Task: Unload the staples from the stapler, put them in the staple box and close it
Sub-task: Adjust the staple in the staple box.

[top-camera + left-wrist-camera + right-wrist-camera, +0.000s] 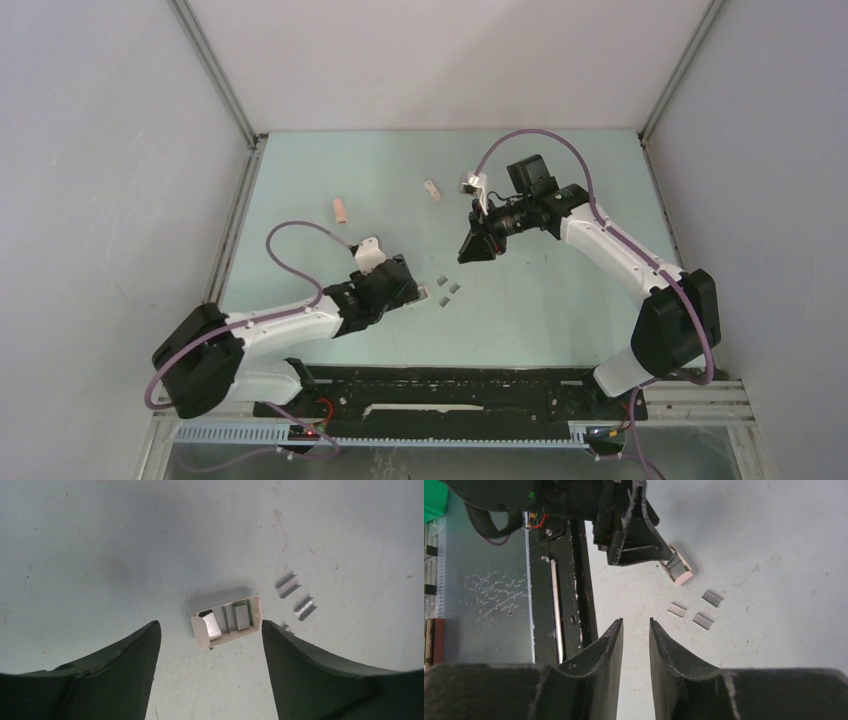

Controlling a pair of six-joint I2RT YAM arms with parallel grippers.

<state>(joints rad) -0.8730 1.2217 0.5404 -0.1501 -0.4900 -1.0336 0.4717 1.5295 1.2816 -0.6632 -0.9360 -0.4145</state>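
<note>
A small white stapler (227, 621) lies on the pale green table with its open side up, grey metal showing inside. My left gripper (210, 625) is open, its fingertips either side of the stapler and not touching it. Three loose staples (287, 586) (304, 608) lie on the table just to its right, the third partly hidden behind the right finger. From above, the stapler (423, 297) sits at the left gripper (408, 290), with the staples (448, 289) beside it. My right gripper (468, 250) hovers beyond them; its jaws (635, 622) stand a narrow gap apart with nothing between.
A pink stapler (342, 210) and another small white stapler (432, 190) lie farther back on the table. The black mounting rail (450, 385) runs along the near edge. Enclosure walls close in the left, right and back sides.
</note>
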